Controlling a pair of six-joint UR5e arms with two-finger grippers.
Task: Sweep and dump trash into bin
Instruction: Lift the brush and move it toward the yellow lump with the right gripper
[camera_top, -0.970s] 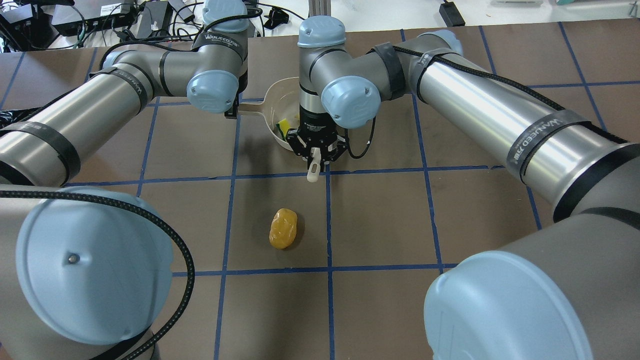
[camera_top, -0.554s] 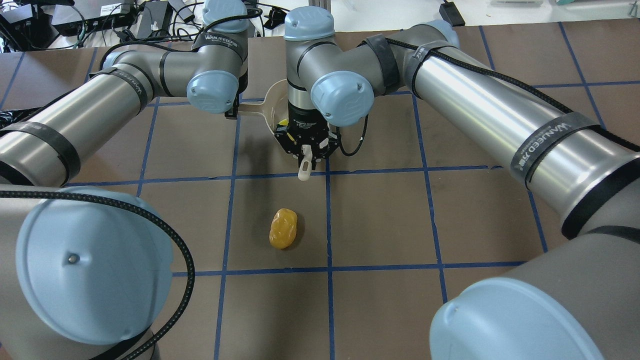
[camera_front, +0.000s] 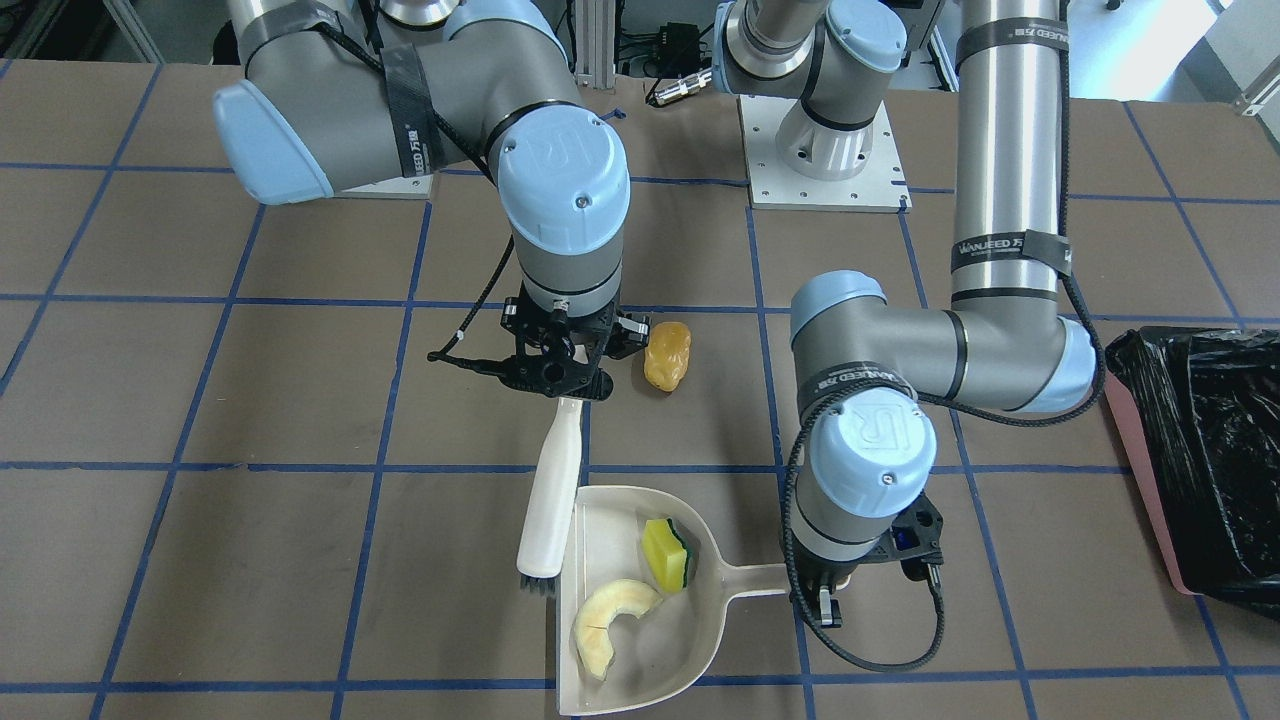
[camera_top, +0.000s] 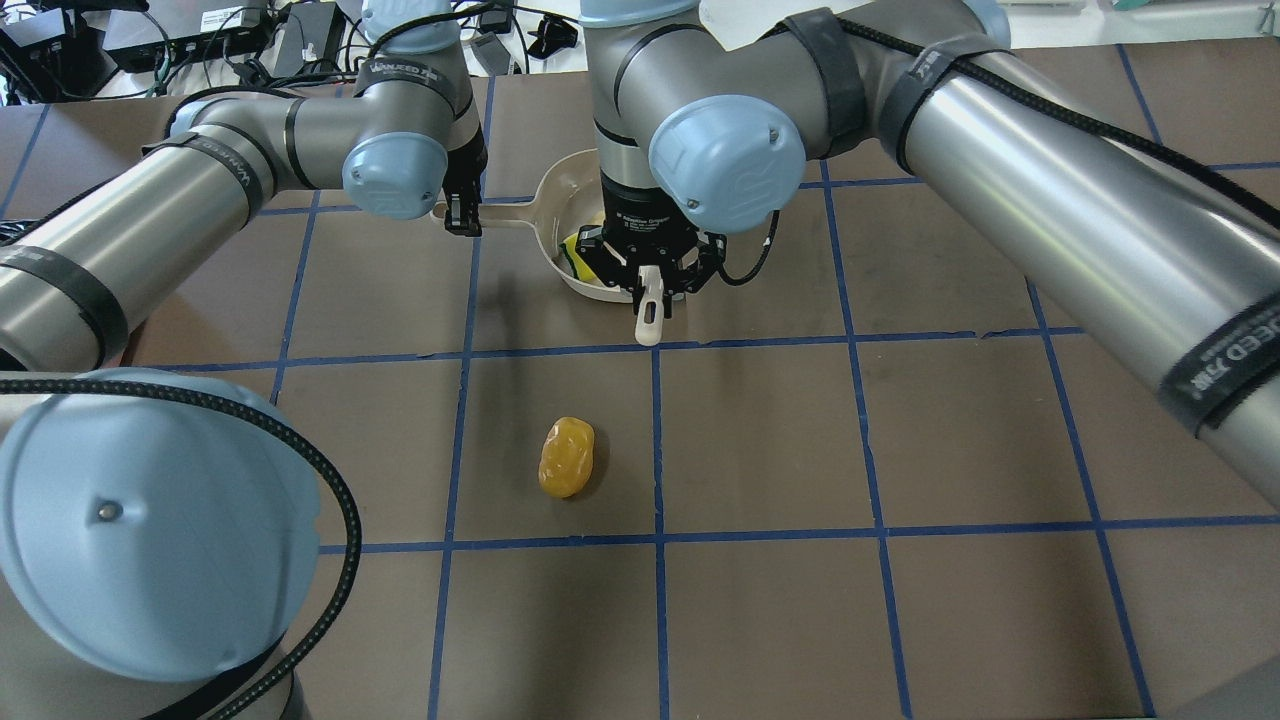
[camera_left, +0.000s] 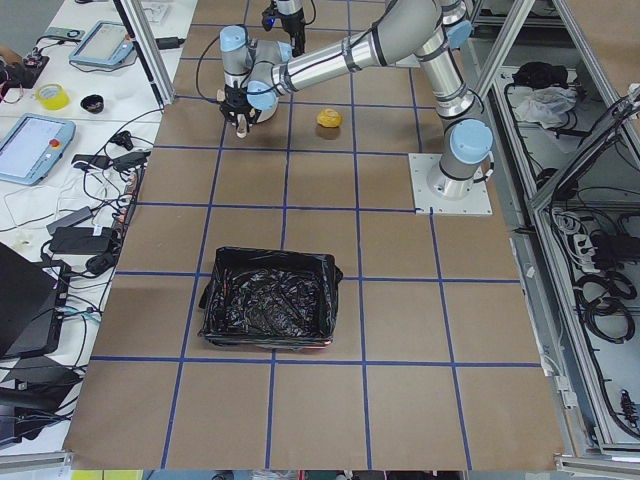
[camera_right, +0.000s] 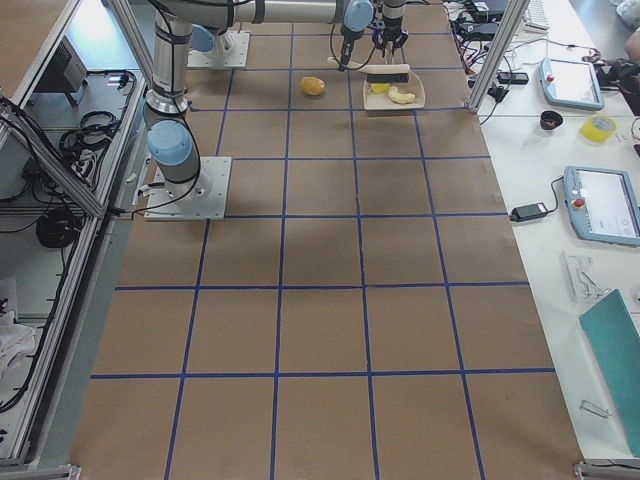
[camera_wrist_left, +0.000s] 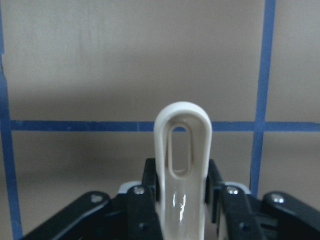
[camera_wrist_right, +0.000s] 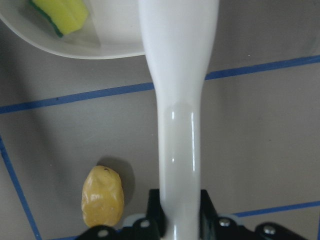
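Note:
The beige dustpan (camera_front: 690, 650) lies on the table, with the green-and-yellow sponge chunk (camera_front: 666, 552) and the pale cream slice (camera_front: 610, 622) inside it. My left gripper (camera_front: 822, 598) is shut on the dustpan's handle (camera_wrist_left: 182, 165). My right gripper (camera_front: 560, 385) is shut on the handle of a white brush (camera_front: 552, 495). The brush's bristles are raised above the table by the dustpan's open side. The orange-yellow lump (camera_top: 567, 457) lies alone on the table, beside the right gripper and on my side of the dustpan; it also shows in the right wrist view (camera_wrist_right: 102, 202). The bin (camera_front: 1195, 465), pink-sided with a black bag, stands far to my left.
Brown table with a blue tape grid. The arm bases (camera_front: 820, 160) stand on white plates at the robot's edge. Tablets, tape rolls and cables lie on the side tables (camera_right: 590, 190) beyond the far edge.
My right gripper with the brush swung toward the left, then back to the right and farther from me, and it has risen. The left wrist shifted slightly. The orange lump has not moved.

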